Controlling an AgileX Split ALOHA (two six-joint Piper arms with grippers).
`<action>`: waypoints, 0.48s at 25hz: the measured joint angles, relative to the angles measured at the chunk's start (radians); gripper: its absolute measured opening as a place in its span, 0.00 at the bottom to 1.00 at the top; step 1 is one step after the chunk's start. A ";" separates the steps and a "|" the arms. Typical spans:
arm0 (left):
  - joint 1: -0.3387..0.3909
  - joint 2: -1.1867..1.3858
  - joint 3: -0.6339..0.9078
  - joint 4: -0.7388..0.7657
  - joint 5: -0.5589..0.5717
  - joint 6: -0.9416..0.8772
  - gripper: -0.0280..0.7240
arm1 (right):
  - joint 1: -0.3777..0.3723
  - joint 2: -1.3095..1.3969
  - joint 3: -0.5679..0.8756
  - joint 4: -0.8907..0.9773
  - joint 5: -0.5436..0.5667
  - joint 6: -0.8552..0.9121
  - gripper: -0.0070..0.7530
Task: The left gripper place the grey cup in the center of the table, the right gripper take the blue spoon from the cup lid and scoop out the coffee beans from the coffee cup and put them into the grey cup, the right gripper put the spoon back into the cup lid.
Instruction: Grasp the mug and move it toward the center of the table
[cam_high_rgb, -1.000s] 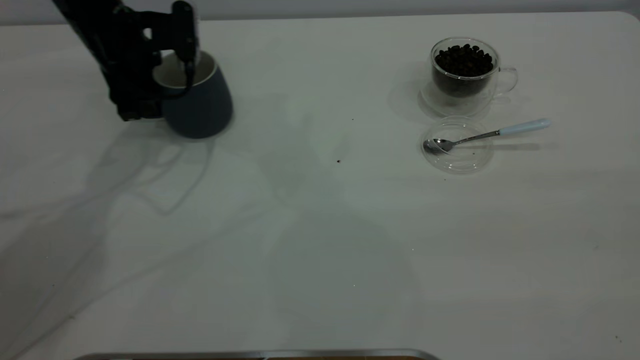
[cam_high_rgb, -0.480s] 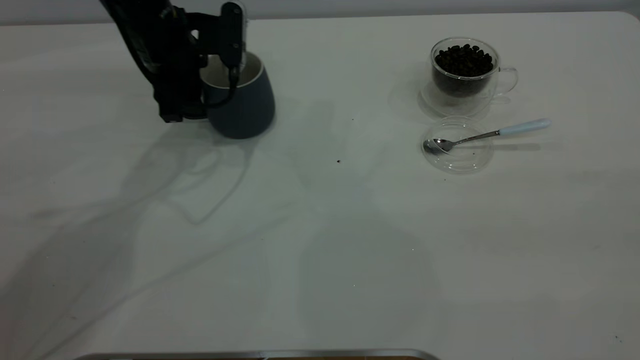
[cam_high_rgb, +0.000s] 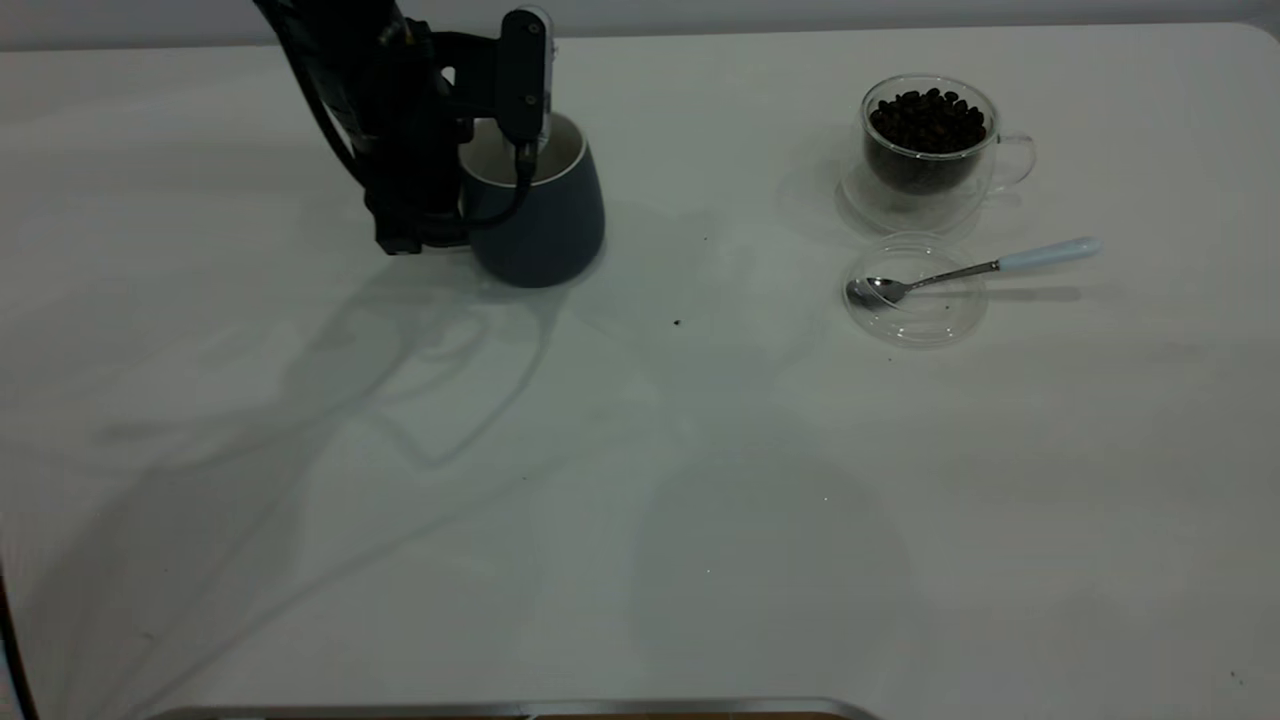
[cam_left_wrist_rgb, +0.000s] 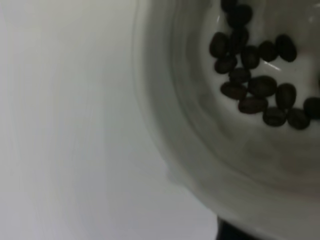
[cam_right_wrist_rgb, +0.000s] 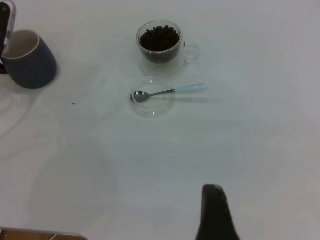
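Note:
My left gripper (cam_high_rgb: 482, 172) is part open at the rim of the grey cup (cam_high_rgb: 550, 230), left of the table's middle near the far side. In the left wrist view the cup's pale inside (cam_left_wrist_rgb: 235, 155) holds several coffee beans (cam_left_wrist_rgb: 260, 90). The glass coffee cup (cam_high_rgb: 930, 140), full of beans, stands at the far right. The clear cup lid (cam_high_rgb: 915, 310) lies just in front of it, with the blue-handled spoon (cam_high_rgb: 1045, 252) resting bowl-down in it. My right gripper (cam_right_wrist_rgb: 215, 215) is high above the near side, far from the spoon (cam_right_wrist_rgb: 170, 91).
The white table (cam_high_rgb: 700, 500) has a stray bean (cam_high_rgb: 677, 322) between the grey cup and the lid. A metal edge (cam_high_rgb: 520, 708) runs along the near side.
My left gripper has carried the grey cup to the right, toward the table's middle. The coffee cup, lid and spoon have not moved.

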 joint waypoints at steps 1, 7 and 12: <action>-0.005 0.000 0.000 -0.008 -0.002 0.000 0.64 | 0.000 0.000 0.000 0.000 0.000 0.000 0.74; -0.036 0.000 0.000 -0.021 -0.031 0.000 0.62 | 0.000 0.000 0.000 0.000 0.000 0.000 0.74; -0.043 0.000 0.000 -0.022 -0.038 -0.019 0.59 | 0.000 0.000 0.000 0.000 0.000 0.000 0.74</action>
